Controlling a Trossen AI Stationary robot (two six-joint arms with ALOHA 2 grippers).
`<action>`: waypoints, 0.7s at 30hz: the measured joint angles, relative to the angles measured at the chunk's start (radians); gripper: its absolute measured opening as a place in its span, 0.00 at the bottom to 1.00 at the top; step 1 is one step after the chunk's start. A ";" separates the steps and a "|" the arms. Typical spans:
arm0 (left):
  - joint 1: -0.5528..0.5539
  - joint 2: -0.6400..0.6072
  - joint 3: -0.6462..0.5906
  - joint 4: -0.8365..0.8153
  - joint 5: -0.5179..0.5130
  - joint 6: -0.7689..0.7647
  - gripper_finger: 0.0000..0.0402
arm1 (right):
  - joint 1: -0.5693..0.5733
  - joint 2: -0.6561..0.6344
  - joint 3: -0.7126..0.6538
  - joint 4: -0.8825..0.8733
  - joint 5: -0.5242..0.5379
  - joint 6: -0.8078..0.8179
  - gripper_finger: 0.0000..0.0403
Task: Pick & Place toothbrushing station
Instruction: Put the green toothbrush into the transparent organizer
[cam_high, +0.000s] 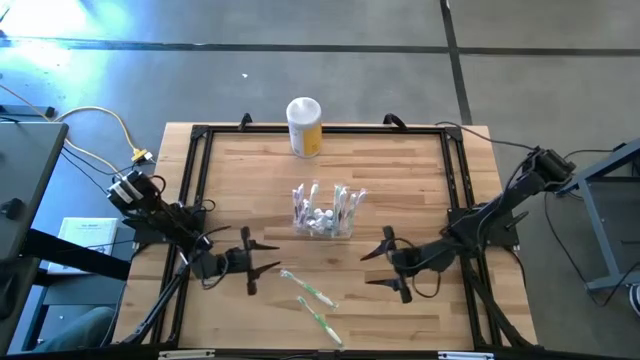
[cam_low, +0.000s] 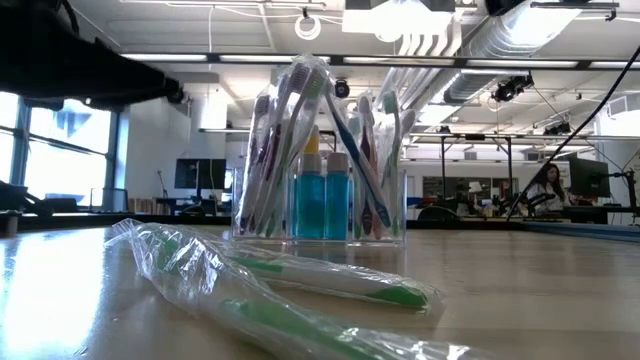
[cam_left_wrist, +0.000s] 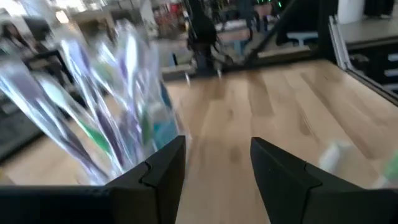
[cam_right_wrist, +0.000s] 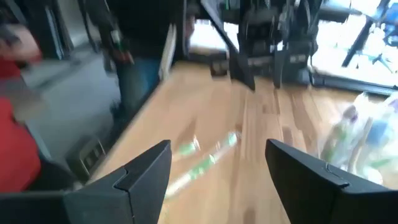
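Clear plastic toothbrushing station (cam_high: 323, 211) stands untouched ahead of and between the empty, spread-open left gripper (cam_high: 262, 259) and right gripper (cam_high: 379, 267); picking remains.

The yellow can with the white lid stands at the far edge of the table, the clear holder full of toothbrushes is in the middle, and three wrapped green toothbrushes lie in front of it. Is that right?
Nearly. Only two wrapped green-and-white toothbrushes lie in front of the clear plastic holder, not three; the high view shows it. The rest holds: the yellow canister with the white lid stands at the far edge of the wooden table, and the holder full of toothbrushes is in the middle.
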 joint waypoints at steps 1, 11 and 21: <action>-0.003 -0.005 0.000 -0.036 0.009 -0.039 0.44 | -0.006 0.018 0.016 -0.030 -0.001 -0.001 0.63; -0.001 -0.023 0.000 -0.160 0.264 -0.236 0.44 | -0.062 0.078 0.051 -0.073 -0.001 -0.054 0.63; -0.001 -0.023 0.001 -0.285 0.433 -0.445 0.44 | -0.066 0.078 0.051 -0.074 -0.037 -0.057 0.63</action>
